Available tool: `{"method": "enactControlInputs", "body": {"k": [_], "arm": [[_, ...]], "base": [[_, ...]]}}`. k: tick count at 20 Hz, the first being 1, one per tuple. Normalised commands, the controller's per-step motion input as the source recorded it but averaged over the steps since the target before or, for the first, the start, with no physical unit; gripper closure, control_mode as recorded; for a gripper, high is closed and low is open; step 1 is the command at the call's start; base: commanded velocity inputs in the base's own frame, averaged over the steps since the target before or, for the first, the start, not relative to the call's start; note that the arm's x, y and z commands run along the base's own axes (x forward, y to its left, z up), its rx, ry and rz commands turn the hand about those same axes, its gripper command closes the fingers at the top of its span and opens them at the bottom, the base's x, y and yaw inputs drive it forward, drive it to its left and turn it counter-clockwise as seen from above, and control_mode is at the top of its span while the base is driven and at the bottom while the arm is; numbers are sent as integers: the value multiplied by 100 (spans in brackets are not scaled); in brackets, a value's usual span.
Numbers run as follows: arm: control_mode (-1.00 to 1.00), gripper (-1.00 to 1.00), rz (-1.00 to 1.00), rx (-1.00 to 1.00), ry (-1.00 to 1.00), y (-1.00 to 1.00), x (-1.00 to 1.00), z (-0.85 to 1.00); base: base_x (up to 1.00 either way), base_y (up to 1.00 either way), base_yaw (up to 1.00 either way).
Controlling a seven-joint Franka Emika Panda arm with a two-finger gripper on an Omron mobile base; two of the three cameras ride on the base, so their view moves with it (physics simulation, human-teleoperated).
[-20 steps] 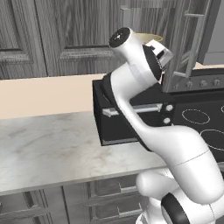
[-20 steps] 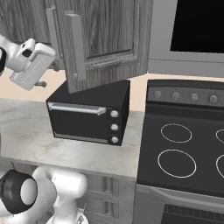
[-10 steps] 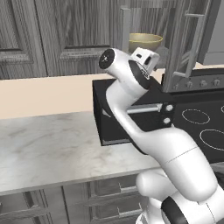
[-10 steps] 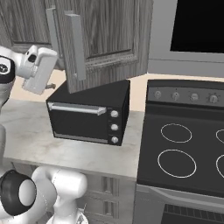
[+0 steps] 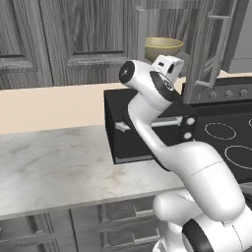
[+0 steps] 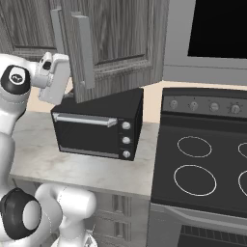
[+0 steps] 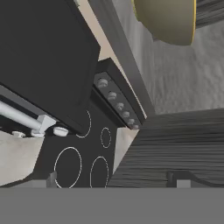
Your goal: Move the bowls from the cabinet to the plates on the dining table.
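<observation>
Bowl (image 5: 164,47) sits on shelf inside open cabinet (image 5: 147,19), above toaster oven (image 6: 99,126); in hand view at 1 o'clock. Door (image 6: 116,43) only partly open. Gripper (image 6: 57,77) raised at 9 o'clock of door, jaws spread, empty, likely moving to push door further open.

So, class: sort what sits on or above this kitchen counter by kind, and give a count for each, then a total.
Bowls: 1, the tan bowl in the open cabinet
Toaster ovens: 1, black
Stovetops: 1, black
Open cabinet doors: 1
Robot grippers: 1, open
Total: 5
</observation>
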Motion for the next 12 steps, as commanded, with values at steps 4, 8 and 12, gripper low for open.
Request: {"method": "enactControlInputs", "body": {"k": [4, 8, 12], "arm": [[-100, -100, 0, 0, 0, -50, 0, 4], [-100, -100, 0, 0, -1, -46, -2, 10], [-100, -100, -2, 0, -8, -49, -26, 26]], "base": [[0, 0, 0], [0, 0, 0], [0, 0, 0]]}}
